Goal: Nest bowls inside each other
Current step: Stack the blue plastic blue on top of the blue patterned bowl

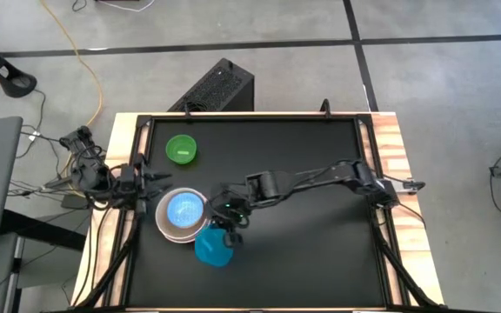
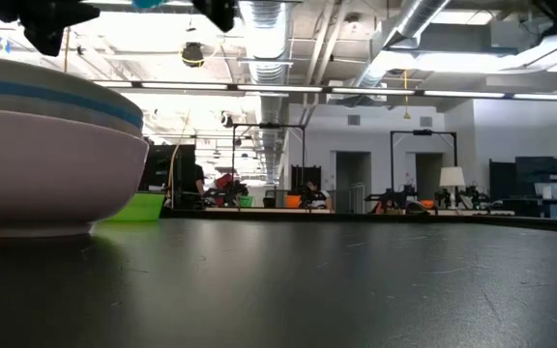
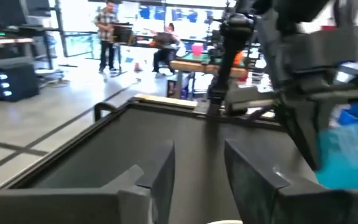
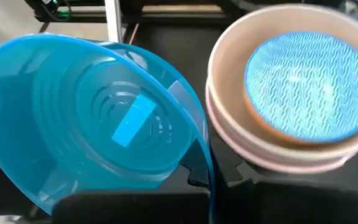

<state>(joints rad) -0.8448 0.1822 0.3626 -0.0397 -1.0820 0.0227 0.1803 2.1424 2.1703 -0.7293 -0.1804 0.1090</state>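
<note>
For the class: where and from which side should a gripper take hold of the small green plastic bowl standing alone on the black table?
Grip the small green plastic bowl by its thin rim, coming straight down from above. It sits upright and open, apart from the stacked bowls, so one finger can likely slip inside and one outside the wall.

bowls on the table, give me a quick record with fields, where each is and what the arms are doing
stack: nested bowls at the table's left, cream over pink outside, patterned blue bowl innermost
teal bowl: teal bowl tilted, lifted just beside the stack, held by its rim
green bowl: green bowl alone, toward the far left of the table, apart from the stack
right gripper: right gripper shut on the teal bowl, reaching across from the right
left gripper: left gripper at the left edge, jaws apart, holding nothing
nesting: teal and green bowls not yet in the stack
</note>
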